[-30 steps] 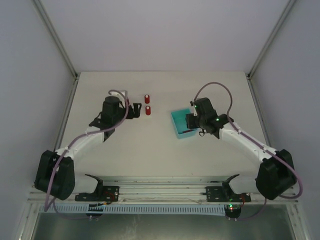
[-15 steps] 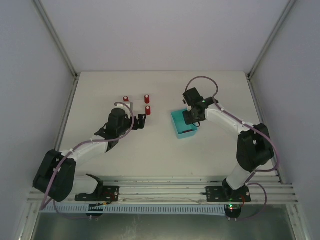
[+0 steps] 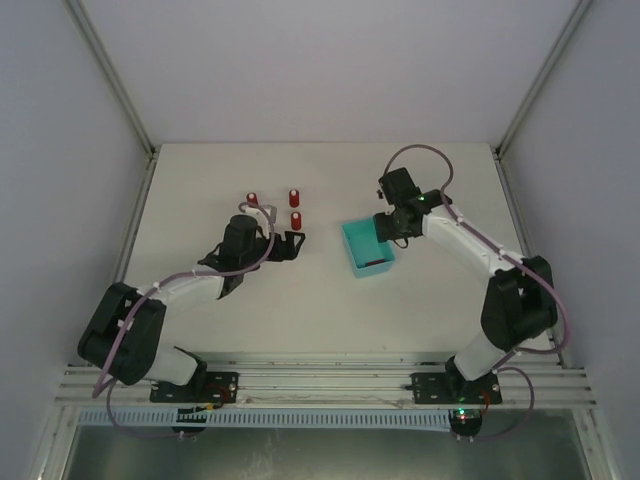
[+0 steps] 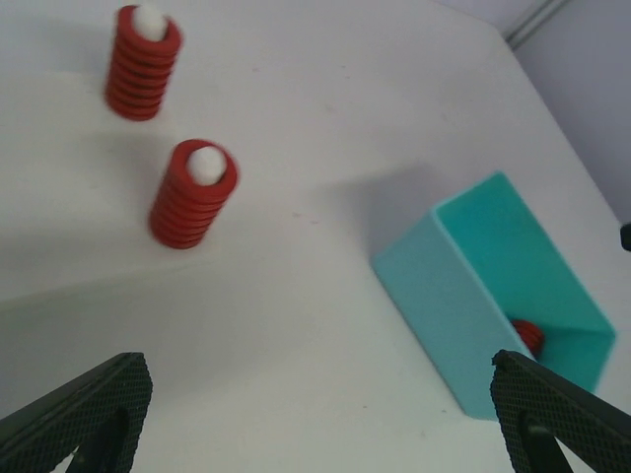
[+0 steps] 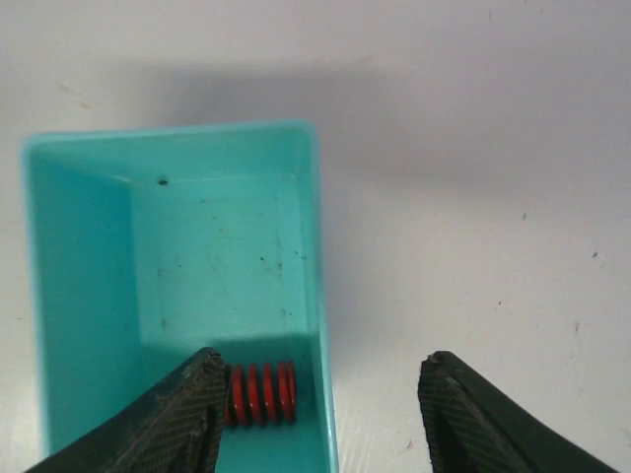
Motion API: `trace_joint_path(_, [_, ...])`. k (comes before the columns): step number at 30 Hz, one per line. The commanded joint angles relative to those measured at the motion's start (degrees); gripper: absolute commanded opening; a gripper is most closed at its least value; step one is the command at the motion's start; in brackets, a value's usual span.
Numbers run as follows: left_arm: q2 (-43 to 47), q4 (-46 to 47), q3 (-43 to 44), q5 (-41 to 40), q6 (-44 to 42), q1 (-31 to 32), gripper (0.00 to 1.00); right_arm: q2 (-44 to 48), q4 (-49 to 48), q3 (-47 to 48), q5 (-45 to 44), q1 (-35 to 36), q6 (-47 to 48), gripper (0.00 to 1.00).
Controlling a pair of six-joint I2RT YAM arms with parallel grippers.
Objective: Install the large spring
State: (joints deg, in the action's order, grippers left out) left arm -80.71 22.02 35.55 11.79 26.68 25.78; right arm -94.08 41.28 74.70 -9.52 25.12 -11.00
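A large red spring [image 5: 261, 393] lies on its side in a teal bin [image 5: 217, 256], against the bin's near wall. It also shows in the left wrist view [image 4: 529, 337] and in the top view [image 3: 374, 263]. My right gripper [image 5: 320, 414] is open above the bin's right wall, with one finger over the spring's left end. My left gripper [image 4: 315, 434] is open and empty over bare table left of the bin [image 4: 444, 296]. Three red springs sit upright on white pegs [image 3: 253, 198], [image 3: 294, 197], [image 3: 296, 219]; two show in the left wrist view [image 4: 143, 61], [image 4: 193, 192].
The bin [image 3: 362, 240] stands right of centre on the white table. The left gripper [image 3: 293, 243] is just near of the pegs, the right gripper [image 3: 383, 232] at the bin's far right corner. White walls enclose the table on three sides.
My left gripper has slid right, uncovering the third peg spring behind it. My right arm has turned its wrist, staying over the bin.
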Motion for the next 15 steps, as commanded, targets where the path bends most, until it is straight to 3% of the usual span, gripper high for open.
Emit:
trace_joint_path(1, [1.26, -0.53, 3.54, 6.47, 0.74, 0.5, 0.94, 5.52, -1.73, -1.78, 0.71, 0.09, -5.25, 0.61])
trace_joint_path(8, [3.25, -2.28, 2.69, 1.28, -2.02, 0.59, 1.0, 10.57, -8.21, -9.51, -5.59, 0.1, -14.58, 0.62])
trace_joint_path(15, [0.86, -19.77, 8.91, -2.14, -0.26, 0.54, 0.99, 14.18, -2.8, -10.86, -2.78, 0.18, -23.84, 0.59])
